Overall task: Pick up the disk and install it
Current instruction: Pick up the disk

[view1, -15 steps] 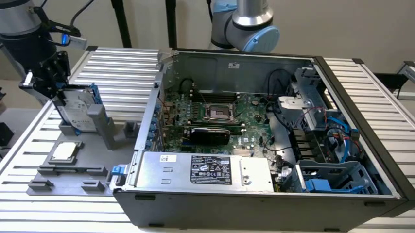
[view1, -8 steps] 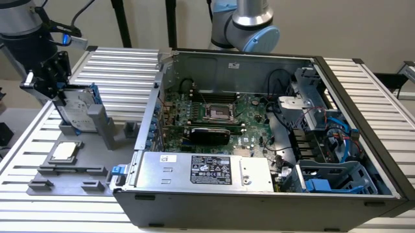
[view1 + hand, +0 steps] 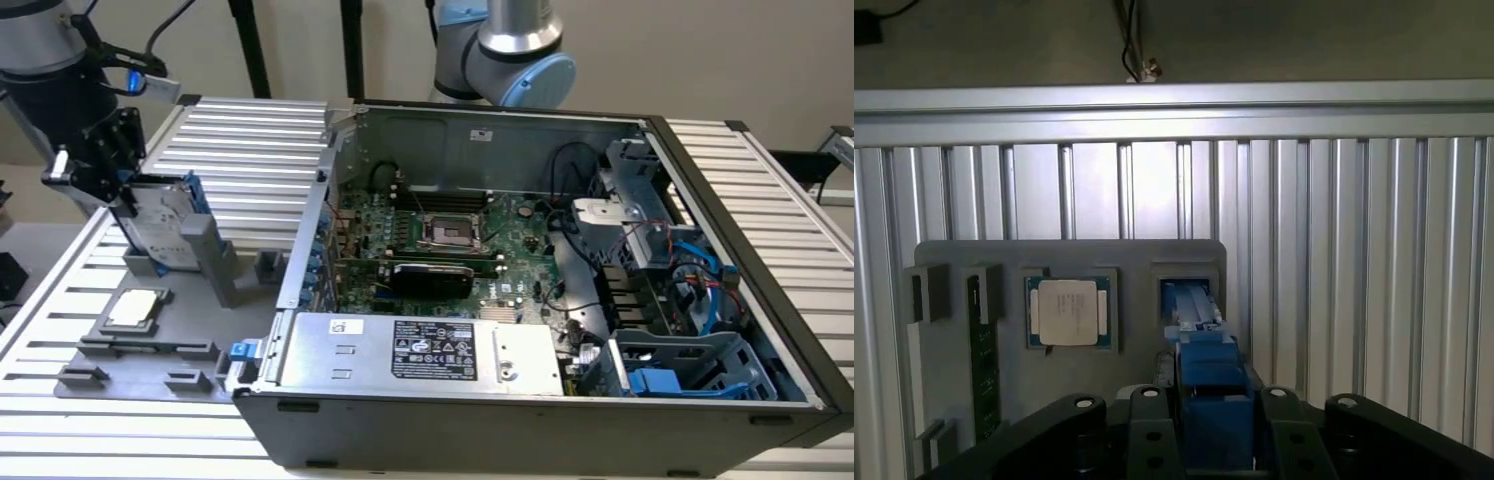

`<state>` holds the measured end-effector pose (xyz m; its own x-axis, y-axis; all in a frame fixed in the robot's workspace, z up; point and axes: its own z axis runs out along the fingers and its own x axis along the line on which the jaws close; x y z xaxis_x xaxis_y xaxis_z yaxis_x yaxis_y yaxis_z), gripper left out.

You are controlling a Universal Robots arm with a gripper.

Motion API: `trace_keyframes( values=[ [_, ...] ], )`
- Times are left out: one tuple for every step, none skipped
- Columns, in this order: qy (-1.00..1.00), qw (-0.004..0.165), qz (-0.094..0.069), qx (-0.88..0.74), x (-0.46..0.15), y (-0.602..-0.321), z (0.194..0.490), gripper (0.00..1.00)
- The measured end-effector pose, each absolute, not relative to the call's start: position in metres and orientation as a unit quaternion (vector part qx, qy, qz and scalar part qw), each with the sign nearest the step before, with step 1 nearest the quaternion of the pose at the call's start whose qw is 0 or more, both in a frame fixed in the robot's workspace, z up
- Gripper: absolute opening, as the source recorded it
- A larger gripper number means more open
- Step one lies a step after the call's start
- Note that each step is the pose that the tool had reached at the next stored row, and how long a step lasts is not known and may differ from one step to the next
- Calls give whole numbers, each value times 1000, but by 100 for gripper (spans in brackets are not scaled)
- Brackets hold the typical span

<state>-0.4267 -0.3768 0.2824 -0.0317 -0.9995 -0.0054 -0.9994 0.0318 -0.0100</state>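
Note:
The disk (image 3: 160,225) stands on edge in a slot of the grey parts holder (image 3: 147,345), at the exterior view's left. It is silver-grey with a white label and sits in a blue carrier frame. My gripper (image 3: 123,195) reaches down over its upper end. In the wrist view the blue carrier of the disk (image 3: 1199,350) fills the gap between my gripper's (image 3: 1214,425) two black fingers (image 3: 1149,425), which press against it on both sides. The disk's lower end still rests in the holder slot.
A square silver processor chip (image 3: 138,308) lies flat in the holder beside the disk, and a memory stick (image 3: 979,350) sits in another slot. The open computer case (image 3: 534,130) stands to the exterior view's right, with a blue drive cage (image 3: 681,360) at its near corner. A second arm's base (image 3: 514,60) rises behind the case.

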Motion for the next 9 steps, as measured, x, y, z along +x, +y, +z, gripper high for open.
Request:
trace_keyframes(
  values=[
    [718,5,-2,-696,-427,-378,282,33],
    [718,5,-2,-696,-427,-379,282,33],
    [718,6,-2,-696,-427,-381,282,33],
    [718,6,-2,-696,-427,-383,282,33],
    [719,6,-2,-695,-427,-384,282,33],
    [719,6,-2,-695,-427,-385,282,33],
    [719,6,-2,-695,-427,-386,282,33],
    [719,6,-2,-695,-427,-387,282,33],
    [719,6,-1,-695,-427,-387,282,33]
  ],
)
